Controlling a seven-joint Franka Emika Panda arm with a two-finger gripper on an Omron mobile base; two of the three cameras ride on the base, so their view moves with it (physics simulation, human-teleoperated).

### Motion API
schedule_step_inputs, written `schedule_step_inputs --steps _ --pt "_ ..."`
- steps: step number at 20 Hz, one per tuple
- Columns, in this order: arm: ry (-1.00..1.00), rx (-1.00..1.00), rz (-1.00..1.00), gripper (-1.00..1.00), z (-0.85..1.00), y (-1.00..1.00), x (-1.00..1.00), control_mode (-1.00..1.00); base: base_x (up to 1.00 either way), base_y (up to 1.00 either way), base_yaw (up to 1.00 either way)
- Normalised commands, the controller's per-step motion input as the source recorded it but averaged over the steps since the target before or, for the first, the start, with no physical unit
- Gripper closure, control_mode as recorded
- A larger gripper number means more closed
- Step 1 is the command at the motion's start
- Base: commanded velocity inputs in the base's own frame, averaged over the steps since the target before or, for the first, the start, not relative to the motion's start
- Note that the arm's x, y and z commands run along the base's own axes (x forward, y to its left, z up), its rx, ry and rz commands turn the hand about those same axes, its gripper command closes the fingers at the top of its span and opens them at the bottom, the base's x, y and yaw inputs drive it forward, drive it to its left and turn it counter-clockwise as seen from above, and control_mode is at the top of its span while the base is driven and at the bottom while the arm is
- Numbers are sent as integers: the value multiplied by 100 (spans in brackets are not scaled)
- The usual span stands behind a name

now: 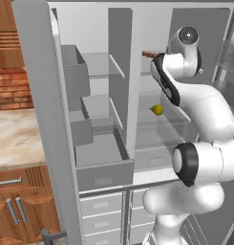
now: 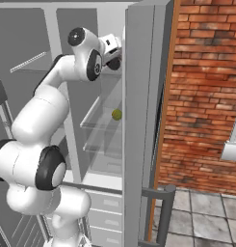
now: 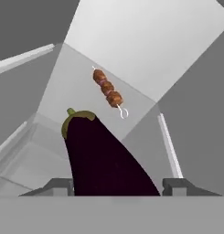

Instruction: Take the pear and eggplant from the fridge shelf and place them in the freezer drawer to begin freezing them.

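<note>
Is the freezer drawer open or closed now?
Open. In the left base view the freezer drawer stands pulled out from the fridge, its inside showing bare.

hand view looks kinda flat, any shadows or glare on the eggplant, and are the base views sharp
Hand view: the eggplant renders nearly black, with no highlight or glare; the skewer behind it casts no clear shadow. Left base view: soft shading inside the fridge, with the pear small but distinct. Right base view: the brick wall is crisp, and the pear shows slightly soft edges.

A small yellow-green pear (image 1: pixel 157 109) is sitting on my fridge's clear glass shelf (image 1: pixel 178 125); a reddish-brown skewer (image 3: pixel 109 92) is lying on the upper shelf (image 3: pixel 70 93).
</note>
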Motion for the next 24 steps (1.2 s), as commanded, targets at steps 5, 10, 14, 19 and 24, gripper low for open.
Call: schedule_step_inputs --steps 5,10,14,19,24 --pt "-26 0 11 100 10 44 -100 -100 0 0 0" --pt "-15 0 3 100 16 43 -100 -100 0 0 0" --pt "-8 0 0 100 20 19 -100 -100 0 0 0" --pt "1 4 0 100 14 9 -100 -100 0 0 0" --pt "22 15 0 100 12 25 -100 -100 0 0 0"
